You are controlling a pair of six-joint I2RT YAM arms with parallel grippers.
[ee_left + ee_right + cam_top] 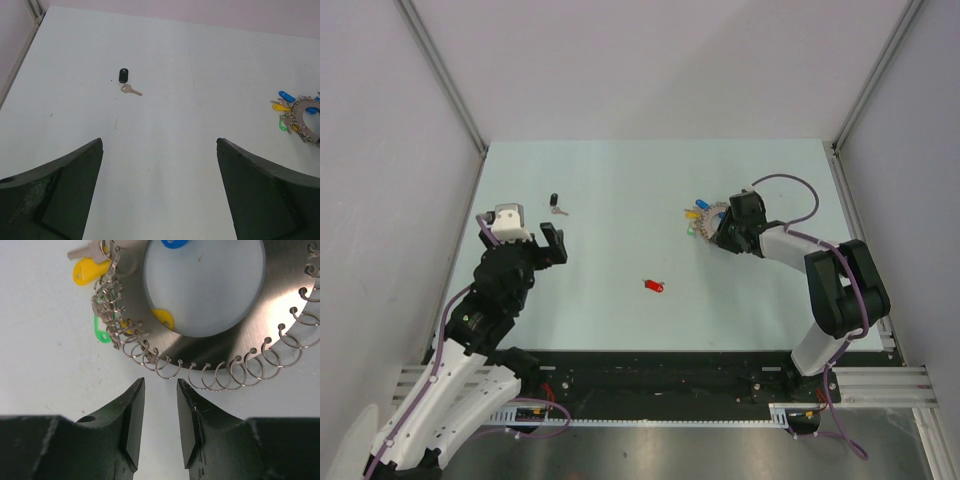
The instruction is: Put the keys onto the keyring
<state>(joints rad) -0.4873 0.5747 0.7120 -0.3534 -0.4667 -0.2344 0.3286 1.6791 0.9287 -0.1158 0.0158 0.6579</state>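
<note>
your right claw [160, 385] hovers at the near edge of the keyring [220, 347]. its jaws are parted by a narrow gap that shows only bare table [620, 170], so it has hold of nothing. the fingertips sit just beside the fringe of small wire loops [215, 377] on the ring's rim, and the wrist view shows no contact.

a handful of keys hang bunched on one side of the ring, among them a yellow head [87, 270], a green head [102, 330] and a blue head [172, 242]. most of the loops in view carry nothing.

your left claw [159, 142] stands spread as wide as it goes and is empty, over the left of the table and well apart from the ring.

the red-headed key [653, 286] lies loose on the table between the two arms, well apart from both claws and from the ring. a black-headed key [124, 76] also lies loose, farther out ahead of the left claw.

judged from this, part of the job is done, with some keys strung. the rest is open: neither loose key is picked up, the ring is not gripped, and the threading of the red-headed key onto a loop is not yet begun.
</note>
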